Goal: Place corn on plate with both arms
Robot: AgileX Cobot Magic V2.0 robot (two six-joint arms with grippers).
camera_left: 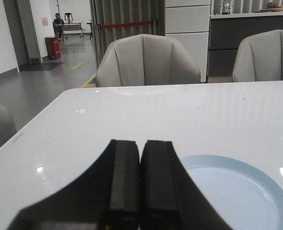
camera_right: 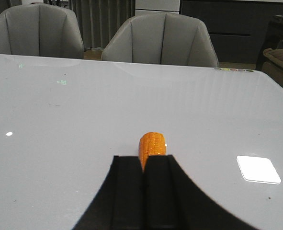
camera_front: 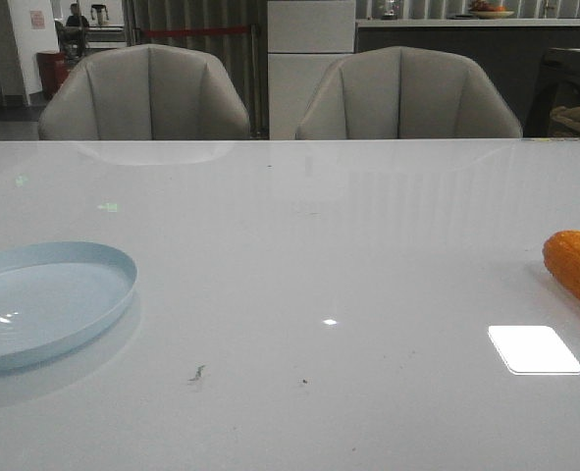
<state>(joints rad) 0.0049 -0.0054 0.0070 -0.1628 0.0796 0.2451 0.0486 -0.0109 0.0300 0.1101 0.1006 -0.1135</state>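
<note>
The orange-yellow corn (camera_front: 576, 267) lies on the white table at the far right edge of the front view, partly cut off. In the right wrist view the corn (camera_right: 152, 145) lies just beyond my right gripper (camera_right: 144, 161), whose fingers are pressed together and empty. The pale blue plate (camera_front: 44, 299) rests empty at the table's left. In the left wrist view the plate (camera_left: 237, 191) lies beside my left gripper (camera_left: 141, 143), which is shut and empty. Neither gripper shows in the front view.
Two grey chairs (camera_front: 147, 93) (camera_front: 407, 96) stand behind the table's far edge. A bright light reflection (camera_front: 533, 349) lies on the tabletop near the corn. Small dark specks (camera_front: 197, 373) mark the table's front.
</note>
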